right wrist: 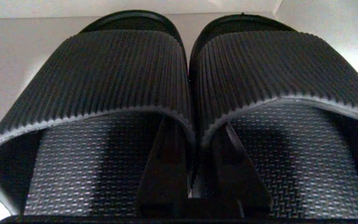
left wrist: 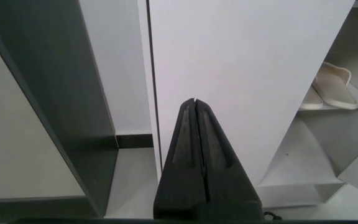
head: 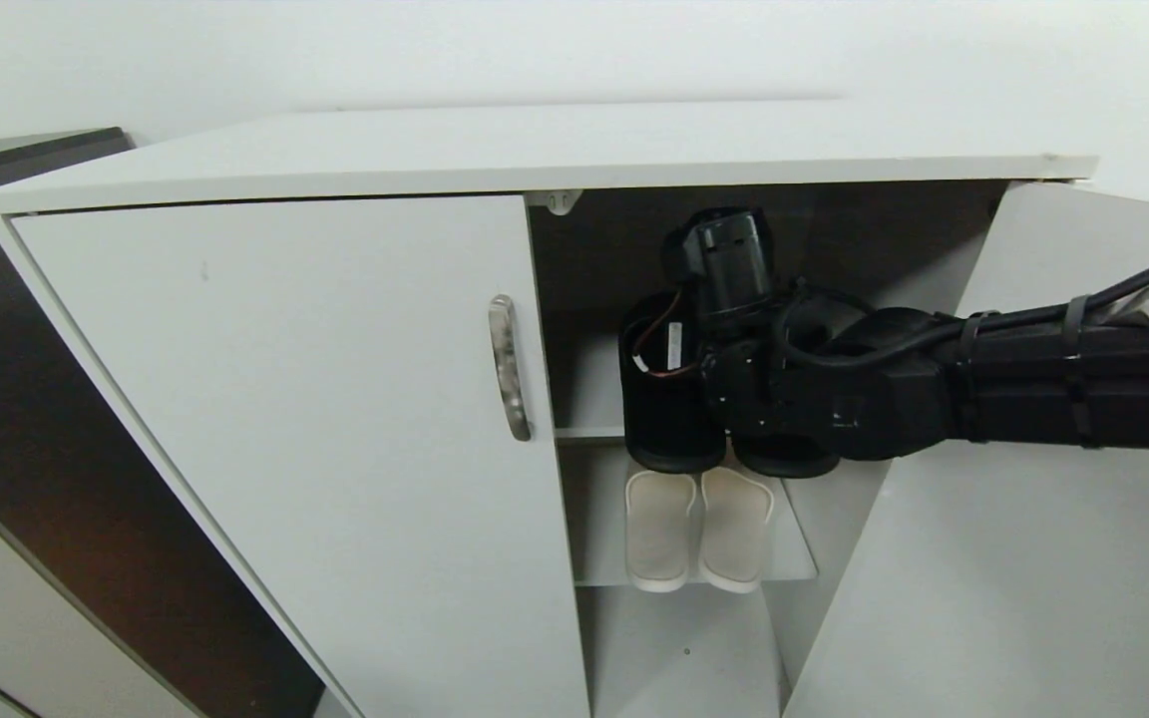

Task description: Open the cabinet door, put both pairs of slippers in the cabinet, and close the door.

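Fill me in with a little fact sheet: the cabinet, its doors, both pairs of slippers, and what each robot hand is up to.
Cabinet: white, two doors
Left door: shut
Right door: swung open
White slippers: side by side on the lower shelf
Black slippers: at the upper shelf, heels past its front edge
Right gripper: shut on the black slippers' inner sides, pinching the pair together
Left gripper: shut, empty, in front of the cabinet

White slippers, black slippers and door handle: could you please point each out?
white slippers [head: 659, 529], head view, left slipper's upper.
black slippers [right wrist: 123, 81], right wrist view, ribbed strap.
door handle [head: 508, 367], head view, mid-bar.
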{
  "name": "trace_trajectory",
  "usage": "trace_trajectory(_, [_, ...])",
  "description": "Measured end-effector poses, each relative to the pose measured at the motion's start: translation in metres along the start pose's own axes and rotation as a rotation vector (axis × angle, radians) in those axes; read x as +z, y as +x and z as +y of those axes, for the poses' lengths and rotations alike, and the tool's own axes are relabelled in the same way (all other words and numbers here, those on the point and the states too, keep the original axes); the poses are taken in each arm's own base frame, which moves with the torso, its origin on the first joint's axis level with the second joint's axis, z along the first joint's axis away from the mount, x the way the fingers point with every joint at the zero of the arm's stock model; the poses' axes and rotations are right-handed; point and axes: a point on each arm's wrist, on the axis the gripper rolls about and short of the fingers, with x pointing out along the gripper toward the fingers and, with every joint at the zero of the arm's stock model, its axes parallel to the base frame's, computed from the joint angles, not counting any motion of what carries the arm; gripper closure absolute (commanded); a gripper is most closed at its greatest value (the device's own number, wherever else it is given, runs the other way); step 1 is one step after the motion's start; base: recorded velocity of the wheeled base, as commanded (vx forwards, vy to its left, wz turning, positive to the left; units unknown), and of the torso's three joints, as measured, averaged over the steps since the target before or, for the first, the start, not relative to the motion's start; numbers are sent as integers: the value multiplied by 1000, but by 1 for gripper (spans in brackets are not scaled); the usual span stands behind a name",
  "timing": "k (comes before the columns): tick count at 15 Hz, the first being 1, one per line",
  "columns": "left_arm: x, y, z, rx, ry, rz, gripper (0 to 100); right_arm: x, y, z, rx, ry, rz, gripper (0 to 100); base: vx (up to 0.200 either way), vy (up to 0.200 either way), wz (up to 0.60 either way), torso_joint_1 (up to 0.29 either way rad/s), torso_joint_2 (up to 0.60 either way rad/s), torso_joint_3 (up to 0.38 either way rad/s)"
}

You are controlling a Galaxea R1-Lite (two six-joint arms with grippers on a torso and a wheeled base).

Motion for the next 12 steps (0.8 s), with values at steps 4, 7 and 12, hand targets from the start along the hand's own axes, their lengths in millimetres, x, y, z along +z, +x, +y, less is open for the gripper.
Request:
trace_trajectory(4, [0,0,0,0,0,0,100,8,12,0,-17,31,-19,100,0,0,0,0,0,0])
trace_trajectory(7, [0,0,0,0,0,0,100,5,19,1,-10,28,-11,100,0,0,0,0,0,0])
trace_trajectory(12, [0,0,0,0,0,0,100,4,23,2,-8,30,-9,100,0,0,0,0,0,0])
